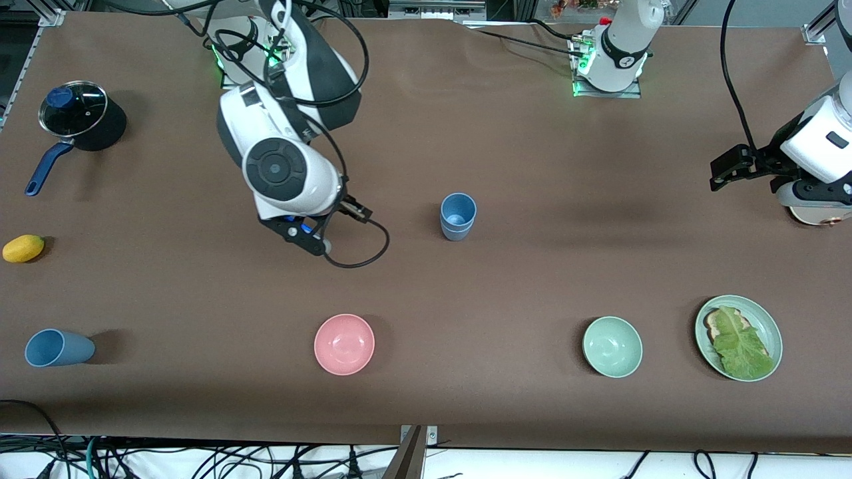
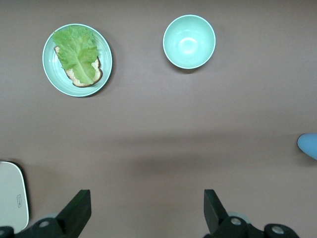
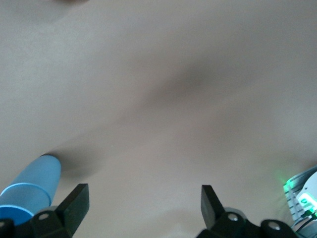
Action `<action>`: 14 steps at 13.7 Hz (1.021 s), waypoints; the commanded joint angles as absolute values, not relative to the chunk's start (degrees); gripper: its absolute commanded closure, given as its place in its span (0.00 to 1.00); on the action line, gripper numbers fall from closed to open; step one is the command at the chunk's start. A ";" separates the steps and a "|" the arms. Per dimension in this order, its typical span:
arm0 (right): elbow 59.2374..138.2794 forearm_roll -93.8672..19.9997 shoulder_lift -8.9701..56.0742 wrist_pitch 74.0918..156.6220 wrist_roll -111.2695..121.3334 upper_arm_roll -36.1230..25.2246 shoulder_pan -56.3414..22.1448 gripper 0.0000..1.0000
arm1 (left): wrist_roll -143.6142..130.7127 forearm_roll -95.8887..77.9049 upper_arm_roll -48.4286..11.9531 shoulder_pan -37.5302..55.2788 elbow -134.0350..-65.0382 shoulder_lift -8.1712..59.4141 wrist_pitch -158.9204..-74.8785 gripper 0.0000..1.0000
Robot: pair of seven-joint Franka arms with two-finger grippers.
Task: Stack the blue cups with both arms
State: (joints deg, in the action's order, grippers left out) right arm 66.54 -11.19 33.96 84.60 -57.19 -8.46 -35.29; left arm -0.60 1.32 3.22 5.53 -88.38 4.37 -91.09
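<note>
Two blue cups stand nested as a stack (image 1: 458, 216) at the middle of the table. A third blue cup (image 1: 58, 348) stands upright near the front edge at the right arm's end. My right gripper (image 1: 303, 238) hangs open and empty over bare table, beside the stack toward the right arm's end. In the right wrist view my right gripper (image 3: 143, 196) has a blue cup (image 3: 30, 187) at the frame's edge. My left gripper (image 1: 720, 174) is open and empty over the left arm's end. In the left wrist view (image 2: 146, 201) a sliver of blue cup (image 2: 309, 145) shows.
A pink bowl (image 1: 344, 344), a green bowl (image 1: 612, 346) and a green plate (image 1: 765, 319) with toast and lettuce sit near the front edge. A lidded black pot (image 1: 80, 120) and a yellow fruit (image 1: 23, 248) sit at the right arm's end. A white flat object (image 2: 10, 203) lies under the left arm.
</note>
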 commanded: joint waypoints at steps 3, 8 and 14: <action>67.15 -11.87 32.08 83.32 -49.85 -10.63 -34.54 0.00 | 0.53 0.70 4.39 6.51 -88.51 5.00 -89.82 0.00; 78.63 -10.64 22.79 86.03 -34.07 -10.72 -27.71 0.00 | 0.61 0.17 4.48 6.59 -87.10 6.50 -90.88 0.00; 93.06 -4.75 10.03 92.54 -14.20 -10.02 -16.81 0.00 | 0.61 0.44 4.22 7.30 -87.36 7.12 -90.79 0.00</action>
